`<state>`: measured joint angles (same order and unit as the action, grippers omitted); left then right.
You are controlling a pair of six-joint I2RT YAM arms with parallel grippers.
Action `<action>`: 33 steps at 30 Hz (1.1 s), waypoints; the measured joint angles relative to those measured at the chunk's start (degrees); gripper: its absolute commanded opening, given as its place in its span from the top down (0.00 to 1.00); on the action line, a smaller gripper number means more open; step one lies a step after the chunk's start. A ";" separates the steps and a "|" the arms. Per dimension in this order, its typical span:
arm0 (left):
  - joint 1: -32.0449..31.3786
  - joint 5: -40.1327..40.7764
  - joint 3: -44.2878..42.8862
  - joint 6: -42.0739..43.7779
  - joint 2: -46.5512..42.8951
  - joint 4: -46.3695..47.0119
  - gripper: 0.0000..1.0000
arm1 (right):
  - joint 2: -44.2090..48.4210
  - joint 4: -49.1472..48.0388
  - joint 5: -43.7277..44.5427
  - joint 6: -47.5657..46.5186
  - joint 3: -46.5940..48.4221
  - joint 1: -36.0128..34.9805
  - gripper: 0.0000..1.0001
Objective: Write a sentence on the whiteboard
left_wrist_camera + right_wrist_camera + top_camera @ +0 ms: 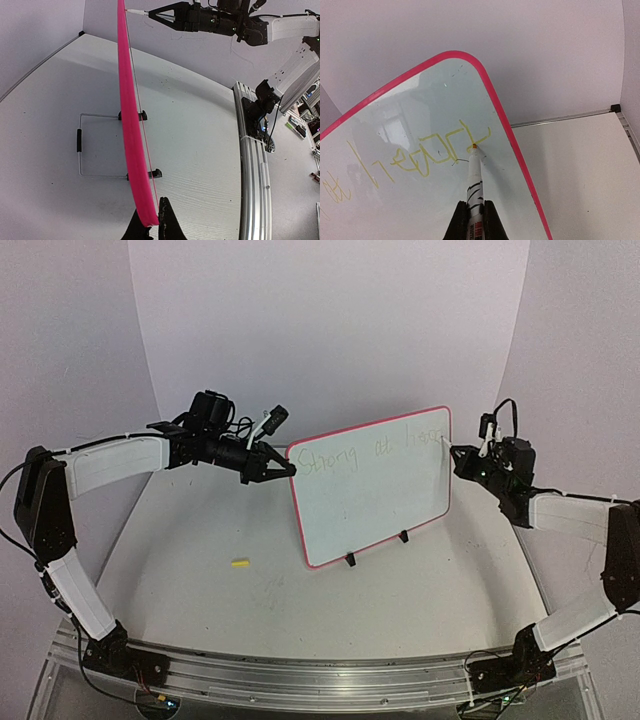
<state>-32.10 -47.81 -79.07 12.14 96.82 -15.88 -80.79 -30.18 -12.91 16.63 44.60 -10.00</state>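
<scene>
The whiteboard (375, 490) with a pink-red rim stands tilted on black feet mid-table. Faint yellow-green handwriting (372, 447) runs along its top, reading about "Strong at heart". My left gripper (285, 467) is shut on the board's left edge; the left wrist view shows the pink rim (131, 125) pinched between its jaws at the gripper (152, 225). My right gripper (462, 458) is shut on a white marker (476, 182). The marker's tip touches the board at the last letter of "heart" (440, 150), near the board's top right corner.
A small yellow marker cap (240, 563) lies on the table left of the board. A wire stand (82, 150) props the board from behind. The metal rail (300, 675) runs along the near edge, and the backdrop walls (330, 330) close the far side.
</scene>
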 measured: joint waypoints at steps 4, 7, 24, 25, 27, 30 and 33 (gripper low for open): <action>0.00 0.00 0.00 -0.01 0.00 0.00 1.00 | 0.00 -0.17 0.08 0.19 -1.33 0.00 1.00; 0.00 0.00 0.00 -0.02 0.00 0.00 1.00 | 0.00 -0.17 0.20 0.30 -1.62 0.00 1.00; 0.00 0.01 0.00 -0.03 0.00 0.01 1.00 | -0.67 -0.17 3.11 0.37 -1.07 0.00 1.00; 0.00 0.00 0.00 -0.05 0.00 0.02 1.00 | -0.82 -0.17 3.22 0.36 -0.95 0.00 1.00; 0.00 0.02 0.00 -0.07 0.00 0.01 1.00 | -0.94 -0.17 3.40 0.36 -0.84 0.00 1.00; 0.00 0.04 0.00 -0.08 0.00 0.01 1.00 | -1.22 -0.17 3.60 0.36 -0.60 0.00 1.00; 0.00 0.04 0.00 -0.11 0.00 0.02 1.00 | -1.36 -0.13 3.81 0.36 -0.41 0.00 1.00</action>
<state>-32.10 -47.77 -79.07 12.03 96.82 -15.86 -82.15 -30.31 -9.09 16.99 44.19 -10.00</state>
